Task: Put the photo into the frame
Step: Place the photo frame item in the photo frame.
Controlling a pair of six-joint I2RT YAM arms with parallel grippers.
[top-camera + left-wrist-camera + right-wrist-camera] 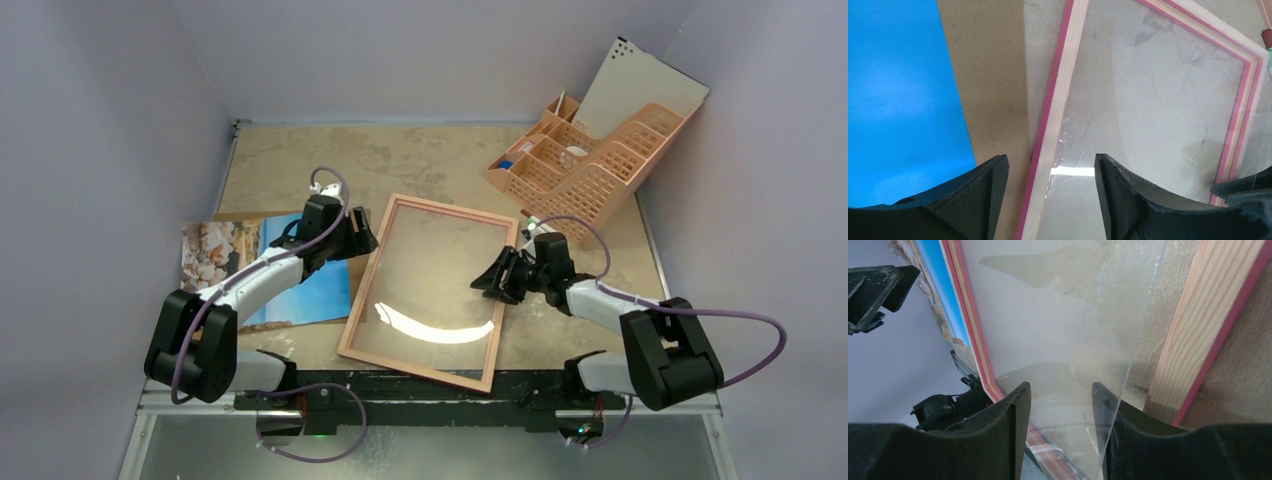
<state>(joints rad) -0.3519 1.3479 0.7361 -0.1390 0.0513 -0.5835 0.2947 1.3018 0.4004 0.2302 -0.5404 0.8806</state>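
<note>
Currently listed: frame [415, 368], laid flat with its peach-wood reverse uppermost at the middle of the table [430, 150], a clear pane [440, 270] in it, its right edge raised.

- **Photo [320, 290]:** picture side up, left of the frame, laid on a brown backing board [993, 75] and partly covered by the left arm. It is not yet in the frame.
- **Left gripper [1050, 161]:** jaws are spread and held above the frame's left rail. Nothing is held.
- **Right gripper [1060, 389]:** jaws are parted at the frame's right side. The pane's edge is seen close by one finger; whether it is touched cannot be told.

Hazards, as judged:
- The pane appears loose and may be dragged or tipped further out of its seat if either claw is closed or withdrawn carelessly.
- The frame may be shoved across the table by the fingers.
- The thin glossy print may be creased, or the board lifted with it, when an edge is sought.
- The print may be caught on the raised rail while being slid across.
</note>
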